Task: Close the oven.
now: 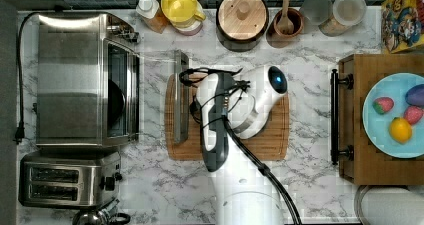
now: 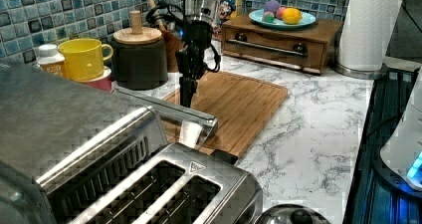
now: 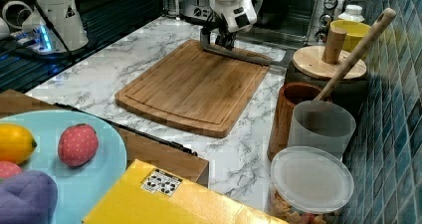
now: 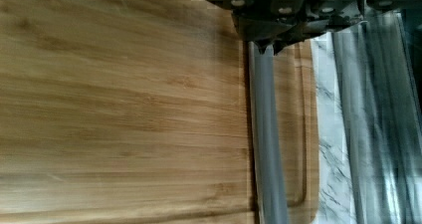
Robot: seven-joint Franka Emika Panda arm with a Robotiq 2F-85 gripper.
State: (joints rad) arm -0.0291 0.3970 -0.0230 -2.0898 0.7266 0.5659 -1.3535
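Note:
The oven point(image 1: 75, 80) stands at the top view's left, its cavity dark. Its glass door is swung down flat, and the metal bar handle point(image 1: 180, 102) lies over the edge of the wooden cutting board point(image 1: 260, 145). My gripper point(image 2: 187, 92) slants down at the handle point(image 2: 191, 115), shut, with its tips at the bar and nothing held. In the right view the gripper point(image 3: 218, 42) sits left of the handle's middle. In the wrist view the bar point(image 4: 267, 144) runs away from the gripper point(image 4: 266, 47) across the board.
A two-slot toaster point(image 1: 67, 180) stands beside the oven. Along the tiled back wall are a yellow mug point(image 1: 181, 7), a lidded dark pot point(image 1: 242, 20), a spoon holder point(image 1: 286, 25) and jars. A wooden drawer box point(image 1: 360, 160) carries a plate point(image 1: 380, 130) of toy fruit.

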